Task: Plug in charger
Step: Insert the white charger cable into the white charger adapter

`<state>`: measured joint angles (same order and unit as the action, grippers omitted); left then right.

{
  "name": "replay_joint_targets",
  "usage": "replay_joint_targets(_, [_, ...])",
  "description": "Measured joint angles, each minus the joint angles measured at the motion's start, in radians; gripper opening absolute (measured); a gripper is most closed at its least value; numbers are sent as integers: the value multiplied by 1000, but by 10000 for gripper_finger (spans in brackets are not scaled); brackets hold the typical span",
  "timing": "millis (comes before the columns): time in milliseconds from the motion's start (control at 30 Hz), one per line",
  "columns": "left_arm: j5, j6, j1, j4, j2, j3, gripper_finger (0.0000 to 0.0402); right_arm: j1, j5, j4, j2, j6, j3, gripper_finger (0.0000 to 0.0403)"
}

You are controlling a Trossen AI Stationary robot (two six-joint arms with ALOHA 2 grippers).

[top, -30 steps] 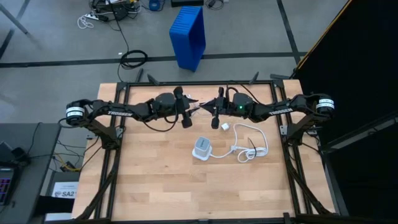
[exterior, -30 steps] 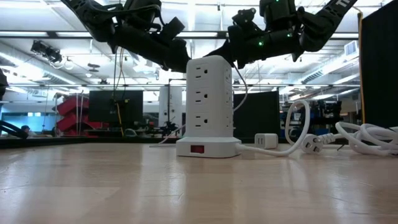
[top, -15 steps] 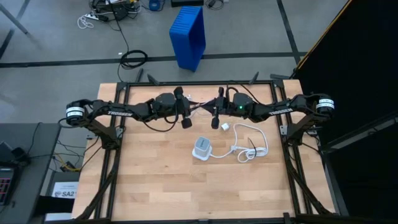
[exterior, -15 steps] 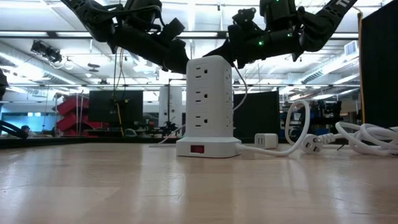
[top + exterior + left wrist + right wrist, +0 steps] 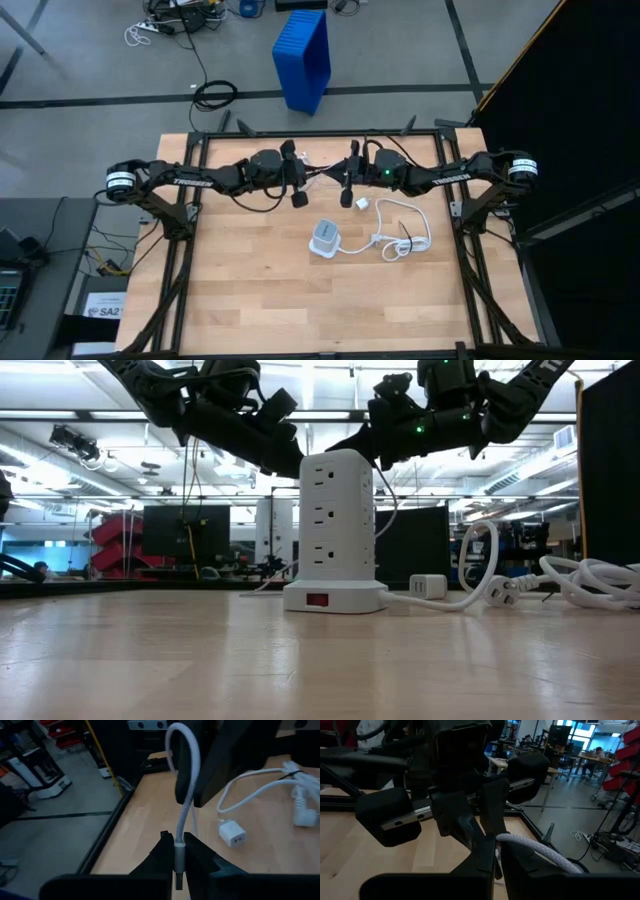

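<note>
Two grippers above the table's far edge, left gripper and right gripper both clamped on a braided white cable, charger lying apart.

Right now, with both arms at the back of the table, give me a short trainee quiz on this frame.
1. True or false: the charger cube lies on the table.
2. What does the left gripper hold? A) the braided cable B) the charger cube C) nothing
3. Fill in: the right gripper is ___ on the braided cable.
Key: 1 true; 2 A; 3 shut.
</note>
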<state>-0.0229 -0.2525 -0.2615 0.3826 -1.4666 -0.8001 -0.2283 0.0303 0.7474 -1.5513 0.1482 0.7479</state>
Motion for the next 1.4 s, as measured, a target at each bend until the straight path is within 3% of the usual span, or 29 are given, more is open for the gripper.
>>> replay_joint_targets(200, [57,2,0,-8,0,0,4,-3,1,3,0,1,0,19])
replay_joint_targets(367, [120,2,0,-12,0,0,4,-2,56,17,0,37,-1,3])
replay_joint_targets(700, [69,3,0,-16,0,0,88,-1,48,-4,0,32,4,0])
replay_joint_targets(900, [61,3,0,-9,0,0,103,-1,48,-16,0,29,4,0])
replay_joint_targets(1100, [57,3,0,-11,0,0,90,-1,53,-16,0,28,5,0])
replay_joint_targets(1300, [43,4,0,-17,0,0,17,7,55,-17,0,21,5,0])
replay_joint_targets(1400, [43,5,0,-26,0,0,11,11,55,-20,0,20,5,0])
